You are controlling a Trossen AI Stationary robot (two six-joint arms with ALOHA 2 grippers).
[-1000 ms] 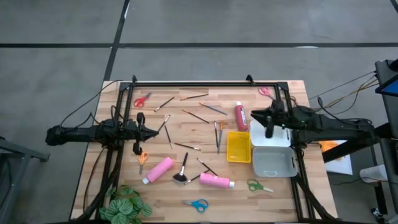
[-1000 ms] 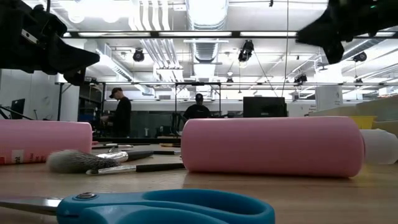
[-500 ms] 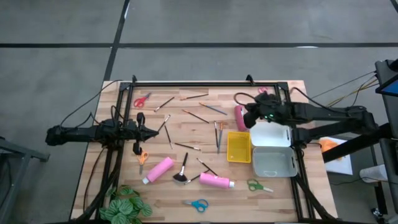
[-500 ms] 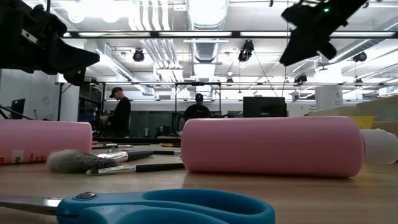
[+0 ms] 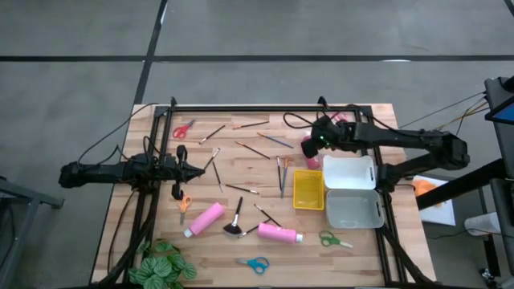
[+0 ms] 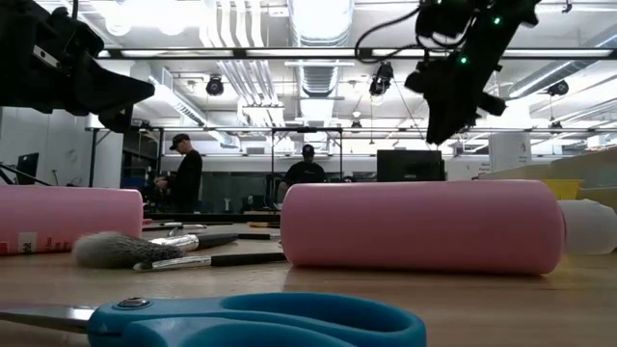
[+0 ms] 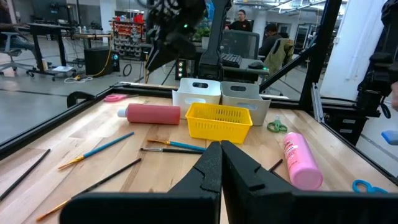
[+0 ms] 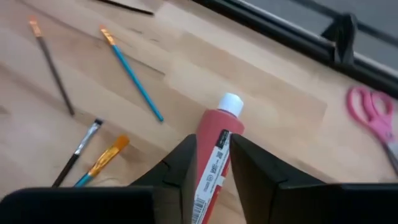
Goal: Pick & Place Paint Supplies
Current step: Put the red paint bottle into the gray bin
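Pale butcher-block planks (image 5: 241,164) inside a black metal frame carry the whole scatter, with a workshop and two standing people far behind in the low view. We see that over the last second the right gripper (image 5: 313,144) has swung away from above the two white plastic bins (image 5: 353,172) and now hangs over the red paint bottle with the white cap (image 8: 214,152), which lies on its side on the wood just beside the yellow mesh basket (image 5: 308,189). In the right wrist view its two dark fingers (image 8: 180,165) stand slightly parted, one on each side of the bottle's body, with nothing clamped yet. We judge this the lead-in to a pick of that bottle; none of the supplies looks placed so far.

Our left gripper (image 7: 221,165) waits over the table's left side, jaws clenched together and empty.

Around the bottle lie a teal-handled thin brush (image 8: 134,78) and an orange-tipped pair of brushes (image 8: 93,158), near but not touching it, and pink-handled scissors (image 8: 370,115) well apart by the frame. The basket's wall sits close beyond the bottle's base, so we would expect room for the fingers on both sides. Elsewhere the two pink bottles (image 5: 205,218), the fluffy black brush (image 5: 235,221), the blue scissors (image 5: 255,263) and the green scissors (image 5: 333,239) are all untouched, and the leafy green plant (image 5: 165,265) fills a near corner.
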